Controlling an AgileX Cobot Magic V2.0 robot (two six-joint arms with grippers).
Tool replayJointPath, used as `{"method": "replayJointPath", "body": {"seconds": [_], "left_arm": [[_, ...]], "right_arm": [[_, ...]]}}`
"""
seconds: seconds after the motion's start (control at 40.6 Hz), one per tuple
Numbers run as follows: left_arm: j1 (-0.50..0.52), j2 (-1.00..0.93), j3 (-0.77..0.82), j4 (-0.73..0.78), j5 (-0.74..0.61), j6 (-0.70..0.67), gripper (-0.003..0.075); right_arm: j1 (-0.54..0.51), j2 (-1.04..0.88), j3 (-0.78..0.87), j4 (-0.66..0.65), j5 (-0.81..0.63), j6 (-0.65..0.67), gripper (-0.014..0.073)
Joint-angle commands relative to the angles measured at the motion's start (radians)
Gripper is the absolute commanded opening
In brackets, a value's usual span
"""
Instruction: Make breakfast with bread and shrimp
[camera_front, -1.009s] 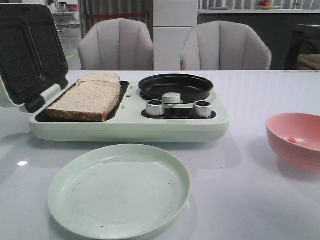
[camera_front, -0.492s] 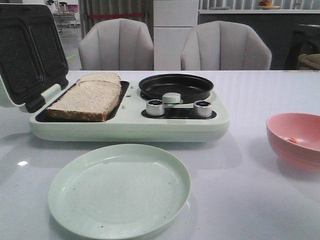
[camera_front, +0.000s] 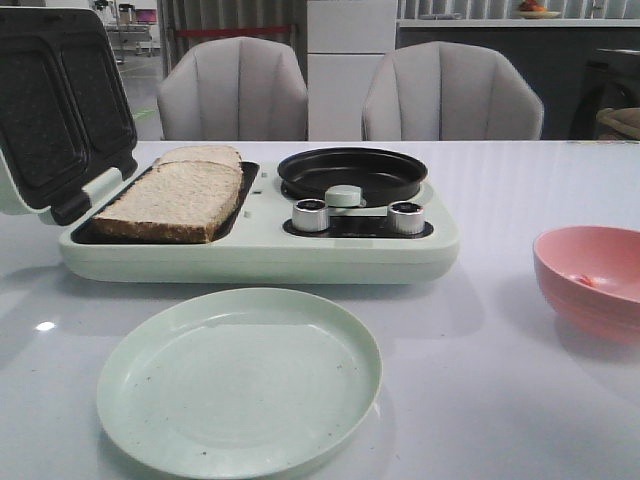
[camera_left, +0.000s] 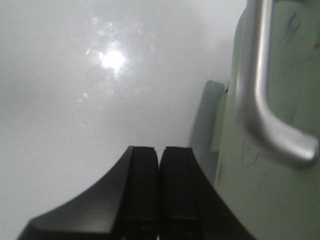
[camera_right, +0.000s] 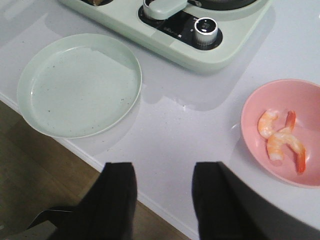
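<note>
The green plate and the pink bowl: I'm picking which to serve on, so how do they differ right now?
The green plate is wide, flat and shallow with a low rim; the pink bowl is narrower and deep-walled. The plate holds nothing but faint specks, while the bowl holds shrimp. The plate sits in front of the sandwich maker; the bowl sits off to the maker's right. Both are round, plain-coloured and rest on the white table.

Left pincer: two flat matte-black fingers, squared tips, outer edge flaring in a smooth curve toward the base. Right pincer: same black finish, two broad slab-like fingers (no markings, screws or cables discernible in either wrist view).
</note>
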Motion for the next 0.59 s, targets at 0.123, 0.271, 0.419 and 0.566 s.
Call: {"method": "replayJointPath", "body": {"seconds": [0.123, 0.271, 0.419, 0.566], "left_arm": [[-0.006, 0.074, -0.116, -0.252, -0.001, 0.055, 0.0099], [-0.026, 0.073, -0.118, -0.391, 0.032, 0.197, 0.0099], [-0.051, 0.068, -0.118, -0.503, 0.072, 0.284, 0.0099], [-0.104, 0.068, -0.118, -0.505, 0.123, 0.363, 0.0099]], "right_arm": [[-0.002, -0.005, -0.029, -0.002, -0.060, -0.003, 0.0391], [-0.002, -0.005, -0.029, -0.002, -0.060, -0.003, 0.0391], [-0.002, -0.005, -0.029, -0.002, -0.060, -0.003, 0.0391], [-0.002, -0.005, -0.029, -0.002, -0.058, -0.003, 0.0391]]}}
